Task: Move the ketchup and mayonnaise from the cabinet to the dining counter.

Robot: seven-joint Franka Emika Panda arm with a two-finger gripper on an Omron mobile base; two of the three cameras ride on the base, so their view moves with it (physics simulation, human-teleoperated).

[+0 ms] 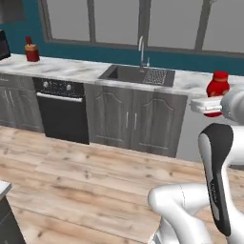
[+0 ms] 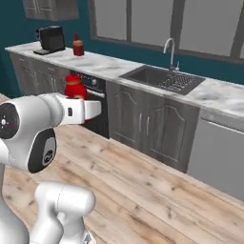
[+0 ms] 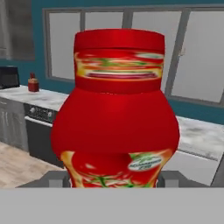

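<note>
The ketchup (image 3: 116,118), a red squeeze bottle with a red cap and a tomato label, stands upright between my fingers (image 3: 54,179) and looms close in the hand view. My gripper (image 1: 209,106) is shut on its lower body and holds it in the air above the wooden floor. From the sides the ketchup (image 1: 218,87) (image 2: 74,86) rises above my white hand, with the gripper (image 2: 88,108) around its lower body. A pale-topped, dark-based corner of the dining counter (image 1: 3,188) shows at lower left. The mayonnaise is out of view. A grey wall cabinet (image 2: 50,8) hangs at upper left.
A marble counter (image 1: 71,69) with grey base doors runs along the teal wall under the windows. It bears a sink (image 1: 138,75), a brownish-red bottle (image 1: 32,50) and a coffee machine (image 2: 50,39). A black appliance (image 1: 62,112) is set into it. Wooden floor (image 1: 95,181) lies open ahead.
</note>
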